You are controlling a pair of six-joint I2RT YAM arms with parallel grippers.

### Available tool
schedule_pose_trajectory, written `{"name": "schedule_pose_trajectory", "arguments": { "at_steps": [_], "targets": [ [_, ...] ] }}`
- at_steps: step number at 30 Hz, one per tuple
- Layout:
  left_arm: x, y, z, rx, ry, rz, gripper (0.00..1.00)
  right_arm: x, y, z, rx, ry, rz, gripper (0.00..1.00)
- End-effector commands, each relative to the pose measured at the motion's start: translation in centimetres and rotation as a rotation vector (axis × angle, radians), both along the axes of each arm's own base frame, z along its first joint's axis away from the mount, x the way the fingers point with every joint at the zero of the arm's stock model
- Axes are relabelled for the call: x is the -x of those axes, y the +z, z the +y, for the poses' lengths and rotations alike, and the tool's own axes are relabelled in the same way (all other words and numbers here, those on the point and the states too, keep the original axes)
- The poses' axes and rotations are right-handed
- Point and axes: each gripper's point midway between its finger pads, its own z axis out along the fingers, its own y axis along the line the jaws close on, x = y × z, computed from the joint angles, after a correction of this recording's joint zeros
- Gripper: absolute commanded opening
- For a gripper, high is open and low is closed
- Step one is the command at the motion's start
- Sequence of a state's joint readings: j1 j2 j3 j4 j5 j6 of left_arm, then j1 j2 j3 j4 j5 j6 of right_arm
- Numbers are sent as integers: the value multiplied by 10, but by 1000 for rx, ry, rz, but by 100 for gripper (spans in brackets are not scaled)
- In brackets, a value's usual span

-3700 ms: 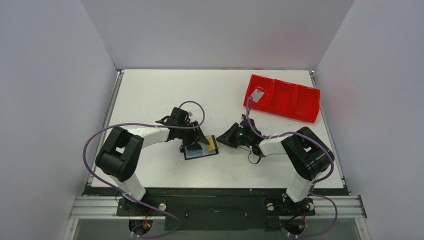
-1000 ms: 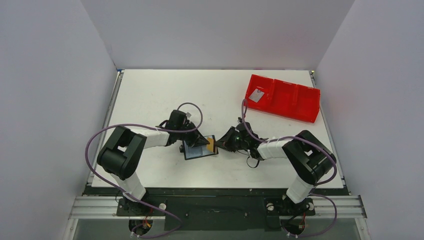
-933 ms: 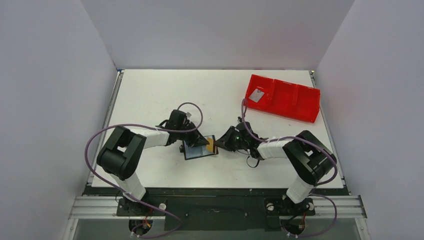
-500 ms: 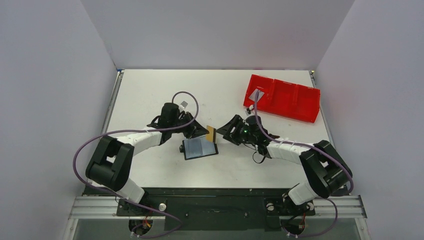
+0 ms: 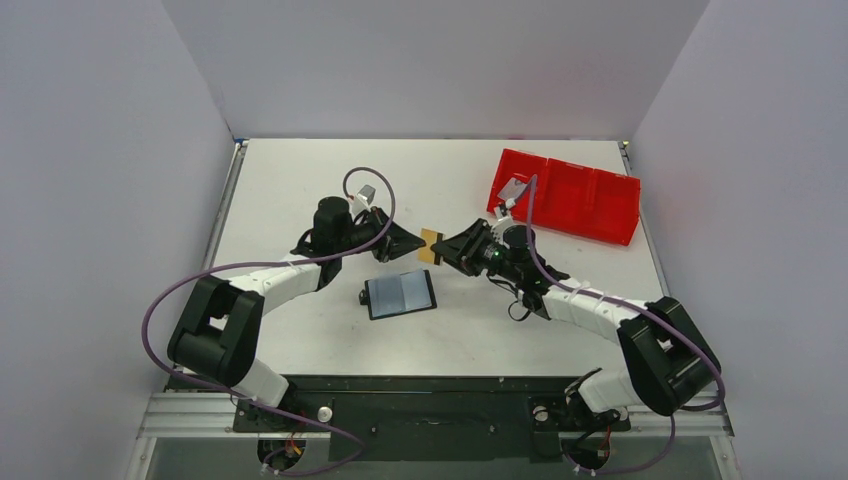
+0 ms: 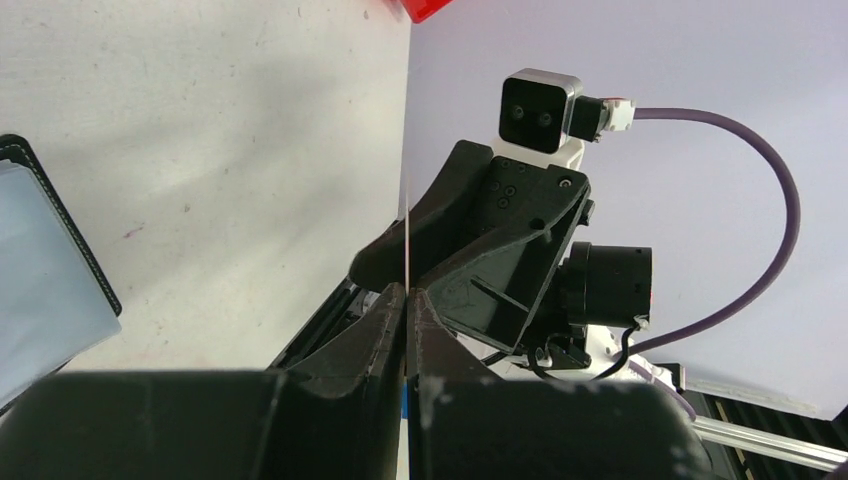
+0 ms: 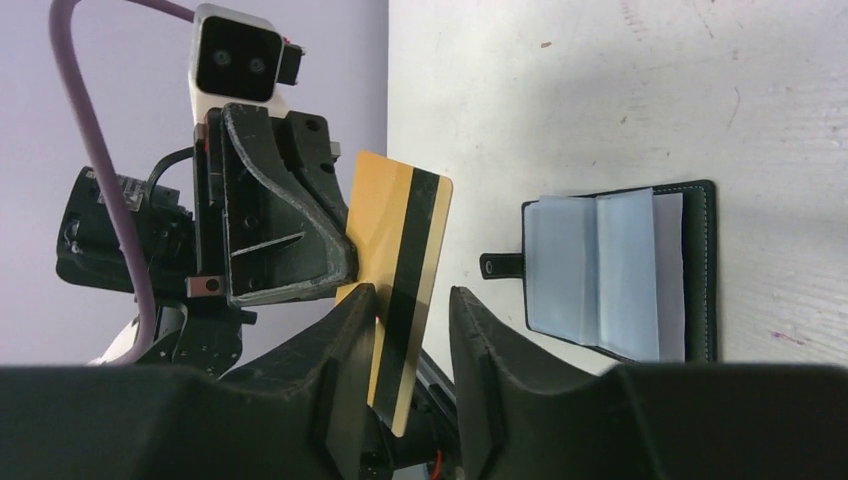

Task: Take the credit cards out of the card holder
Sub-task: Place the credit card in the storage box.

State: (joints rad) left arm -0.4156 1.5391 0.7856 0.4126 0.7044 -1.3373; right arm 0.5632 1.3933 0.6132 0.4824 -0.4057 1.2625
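Observation:
The card holder (image 5: 400, 294) lies open on the table, its bluish sleeves facing up (image 7: 620, 270). Above and behind it, my left gripper (image 5: 418, 243) is shut on a gold credit card with a dark stripe (image 5: 430, 246). In the left wrist view this card (image 6: 408, 235) shows edge-on, rising out of the shut left gripper (image 6: 408, 292). My right gripper (image 5: 447, 250) meets it from the right. In the right wrist view the gold card (image 7: 400, 260) stands between the fingers of the right gripper (image 7: 412, 300), which is open with a gap on one side. A silver-grey card (image 5: 515, 190) lies in the red tray.
The red three-compartment tray (image 5: 600, 215) stands at the back right, close behind the right arm. Grey walls enclose the table on three sides. Purple cables loop over both arms.
Both grippers rose and moved away from the card holder toward the back. The gold card came out and is now in the left gripper. The right gripper's jaws opened, then narrowed around the card.

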Motion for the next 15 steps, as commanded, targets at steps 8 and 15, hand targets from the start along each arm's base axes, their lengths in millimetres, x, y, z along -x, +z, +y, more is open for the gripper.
{"name": "schedule_pose_trajectory", "arguments": {
  "at_steps": [8, 15],
  "targets": [
    [5, 30, -3, 53, -51, -93, 4, -5, 41, 2, -58, -8, -92, 0],
    [6, -5, 13, -194, -40, -71, 35, -9, 28, -15, 103, -59, -99, 0]
  ]
}}
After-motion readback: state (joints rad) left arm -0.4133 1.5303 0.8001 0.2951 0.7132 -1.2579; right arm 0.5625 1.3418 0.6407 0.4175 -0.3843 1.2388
